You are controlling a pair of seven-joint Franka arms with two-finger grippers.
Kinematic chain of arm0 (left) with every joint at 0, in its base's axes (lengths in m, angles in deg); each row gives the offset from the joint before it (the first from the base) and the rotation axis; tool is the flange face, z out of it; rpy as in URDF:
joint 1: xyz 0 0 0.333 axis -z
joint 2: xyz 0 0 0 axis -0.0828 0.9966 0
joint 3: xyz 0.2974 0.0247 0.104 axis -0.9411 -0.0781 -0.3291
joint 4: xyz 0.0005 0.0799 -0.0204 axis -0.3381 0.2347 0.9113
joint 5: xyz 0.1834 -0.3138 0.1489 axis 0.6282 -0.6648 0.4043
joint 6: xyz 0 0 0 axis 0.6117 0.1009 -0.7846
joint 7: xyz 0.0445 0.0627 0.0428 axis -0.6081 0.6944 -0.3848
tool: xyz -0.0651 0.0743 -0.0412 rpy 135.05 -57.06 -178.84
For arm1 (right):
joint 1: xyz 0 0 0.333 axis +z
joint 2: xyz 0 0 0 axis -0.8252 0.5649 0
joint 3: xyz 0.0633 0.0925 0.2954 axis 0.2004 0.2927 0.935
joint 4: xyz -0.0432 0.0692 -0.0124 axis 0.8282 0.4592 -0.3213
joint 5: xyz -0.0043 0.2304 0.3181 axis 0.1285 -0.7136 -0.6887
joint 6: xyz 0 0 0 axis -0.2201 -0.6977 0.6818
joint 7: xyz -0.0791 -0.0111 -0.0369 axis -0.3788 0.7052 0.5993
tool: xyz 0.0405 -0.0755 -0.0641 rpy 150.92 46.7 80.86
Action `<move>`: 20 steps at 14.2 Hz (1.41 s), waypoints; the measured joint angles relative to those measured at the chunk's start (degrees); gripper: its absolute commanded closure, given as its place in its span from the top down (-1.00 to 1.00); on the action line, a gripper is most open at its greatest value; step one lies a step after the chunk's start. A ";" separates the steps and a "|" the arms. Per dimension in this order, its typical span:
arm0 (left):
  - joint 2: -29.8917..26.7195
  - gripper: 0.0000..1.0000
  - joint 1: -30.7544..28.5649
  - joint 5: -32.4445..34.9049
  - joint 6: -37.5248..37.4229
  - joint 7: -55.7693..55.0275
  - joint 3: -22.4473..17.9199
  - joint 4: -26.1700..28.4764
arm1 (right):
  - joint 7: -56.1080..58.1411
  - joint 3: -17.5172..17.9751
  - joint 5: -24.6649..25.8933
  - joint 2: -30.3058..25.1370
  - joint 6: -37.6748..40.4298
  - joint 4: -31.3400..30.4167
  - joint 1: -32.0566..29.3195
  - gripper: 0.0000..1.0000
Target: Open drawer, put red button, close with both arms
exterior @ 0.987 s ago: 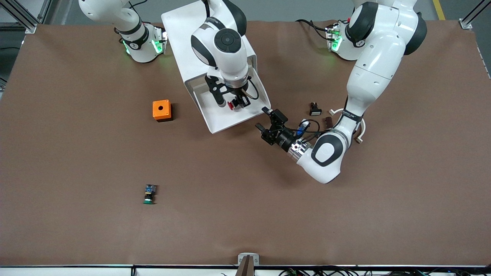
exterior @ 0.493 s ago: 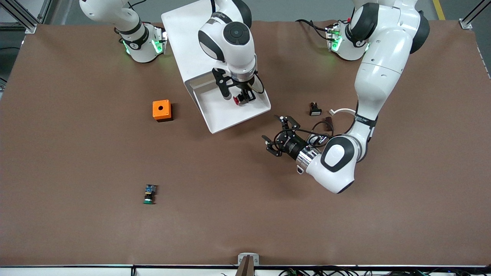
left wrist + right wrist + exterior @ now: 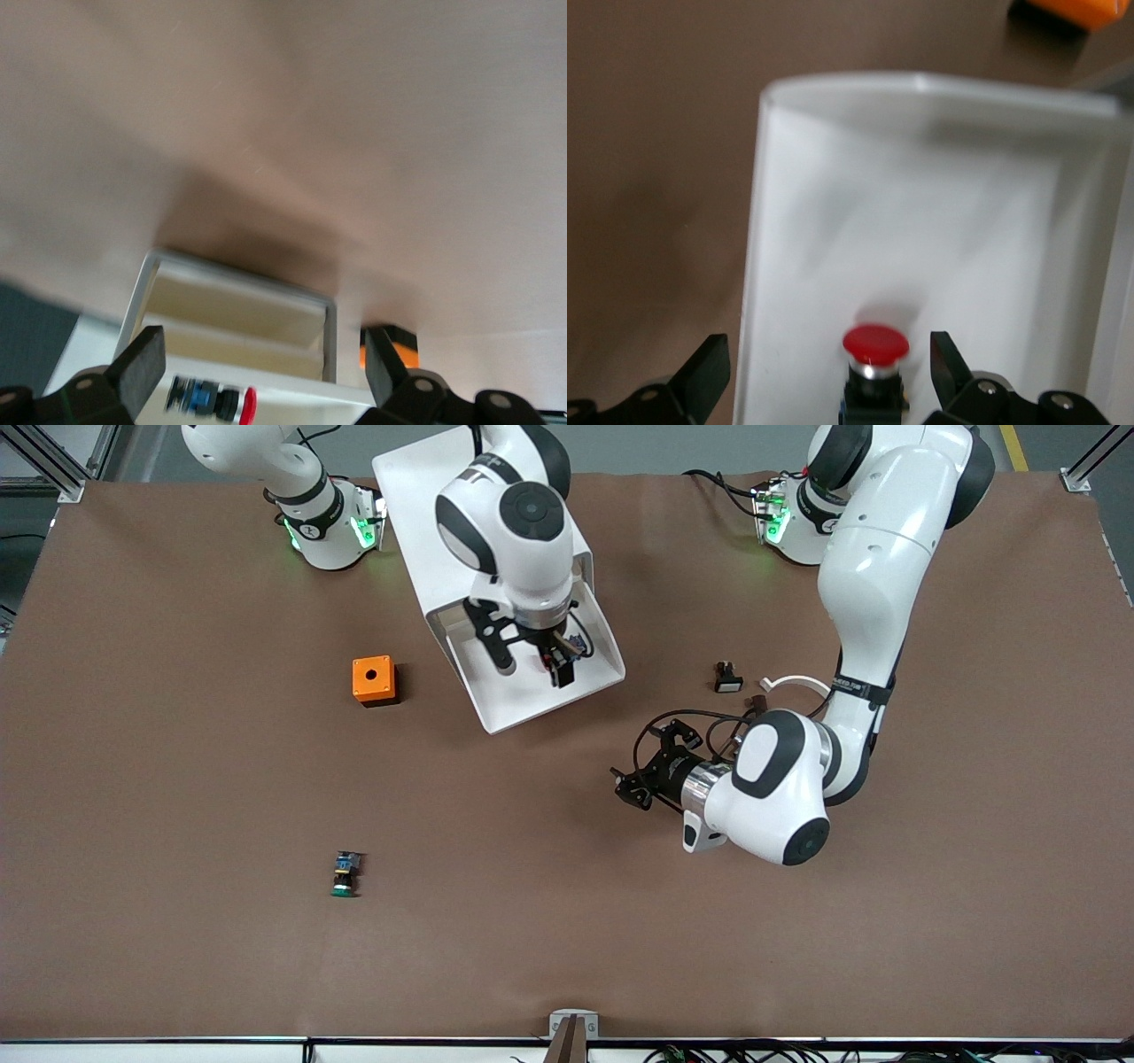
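Your right arm reaches from its base over the white cabinet, its wrist pointing down, and the right gripper [image 3: 530, 664] hangs over the open drawer [image 3: 518, 700]. Its jaws stand wide and hold nothing; in the right wrist view the two fingers [image 3: 704, 372] show well apart on either side of the button.

The red button [image 3: 875, 354] lies in the drawer, on its white floor, free of the fingers. From the front you catch its blue-grey end [image 3: 578, 642] and a bit of its red cap peeking out beside the gripper, near the drawer wall toward the left arm's end of the table. The left wrist view also shows it [image 3: 213, 400] on its side inside the drawer.

Your left arm bends down from its base and folds back at the elbow, so its forearm lies low and level. The left gripper [image 3: 654, 766] points toward the drawer but sits clear of it, above bare table nearer the front camera than the drawer. Its jaws are wide and empty; the fingers [image 3: 142, 367] frame the drawer's front in its wrist view.

Around you: an orange box [image 3: 373, 680] with a hole sits beside the drawer, toward the right arm's end. A green-capped switch [image 3: 345, 873] lies well apart, much nearer the front camera. A small black-and-white part [image 3: 727, 678] and a white curved piece [image 3: 793, 683] lie near the left forearm. Nothing stands between the left gripper and the drawer front.
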 measured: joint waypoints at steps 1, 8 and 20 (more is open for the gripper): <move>-1.18 0.98 0.81 2.61 2.05 1.15 0.00 -0.01 | 6.29 -0.11 0.00 -0.13 2.75 1.89 -2.86 1.00; -5.15 0.98 9.15 25.80 14.33 2.85 0.26 0.34 | 56.10 -0.69 -0.03 -3.91 16.25 8.12 -25.38 1.00; -5.22 0.99 19.50 34.82 17.53 1.07 0.36 4.35 | 105.52 -0.68 0.02 -5.39 26.34 14.02 -50.36 1.00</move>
